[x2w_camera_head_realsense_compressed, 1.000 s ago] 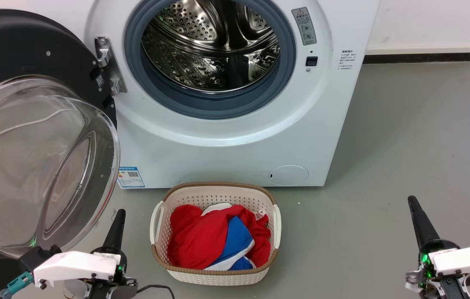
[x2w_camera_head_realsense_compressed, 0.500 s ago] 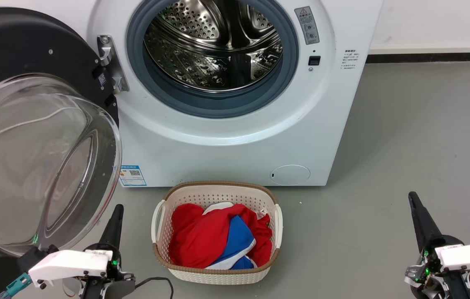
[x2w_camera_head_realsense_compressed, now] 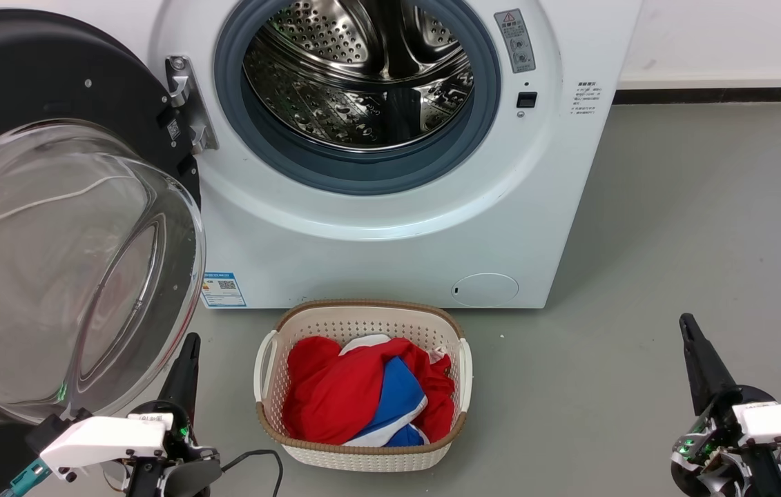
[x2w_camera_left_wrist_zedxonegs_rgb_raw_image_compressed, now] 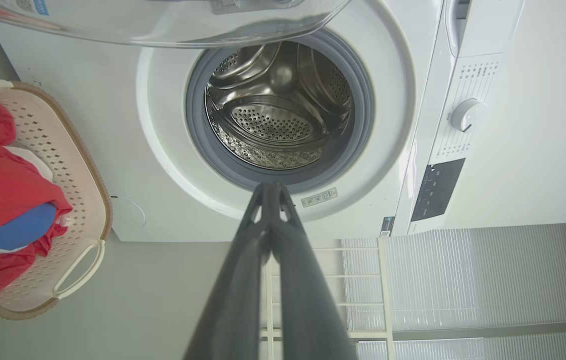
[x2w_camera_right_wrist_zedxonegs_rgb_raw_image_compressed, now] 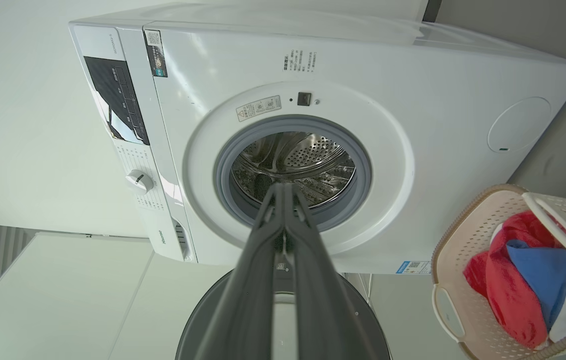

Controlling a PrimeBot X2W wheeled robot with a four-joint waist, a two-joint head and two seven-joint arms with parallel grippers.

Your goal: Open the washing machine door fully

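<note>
The washing machine door (x2w_camera_head_realsense_compressed: 52, 90), a glossy black ring with a bulging clear glass bowl (x2w_camera_head_realsense_compressed: 65, 269), stands swung out wide at the machine's left on its metal hinge (x2w_camera_head_realsense_compressed: 186, 103). The steel drum mouth (x2w_camera_head_realsense_compressed: 359, 76) is uncovered. My left gripper (x2w_camera_head_realsense_compressed: 190, 339) is shut and holds nothing, low on the left just beside the bowl's lower rim and apart from it. In the left wrist view its fingers (x2w_camera_left_wrist_zedxonegs_rgb_raw_image_compressed: 270, 186) point at the drum, with the bowl's rim (x2w_camera_left_wrist_zedxonegs_rgb_raw_image_compressed: 162, 20) across the top. My right gripper (x2w_camera_head_realsense_compressed: 686, 321) (x2w_camera_right_wrist_zedxonegs_rgb_raw_image_compressed: 283, 186) is shut and holds nothing, far right over the floor.
A cream laundry basket (x2w_camera_head_realsense_compressed: 362, 459) with red, blue and white clothes (x2w_camera_head_realsense_compressed: 355, 400) sits on the grey floor in front of the machine, between my grippers. A small round white flap (x2w_camera_head_realsense_compressed: 485, 290) is low on the machine's front. A black cable (x2w_camera_head_realsense_compressed: 259, 459) lies by my left arm.
The head view has shifted slightly. My left gripper has drifted a little to the left. Both grippers stay shut and the door has not visibly swung.
</note>
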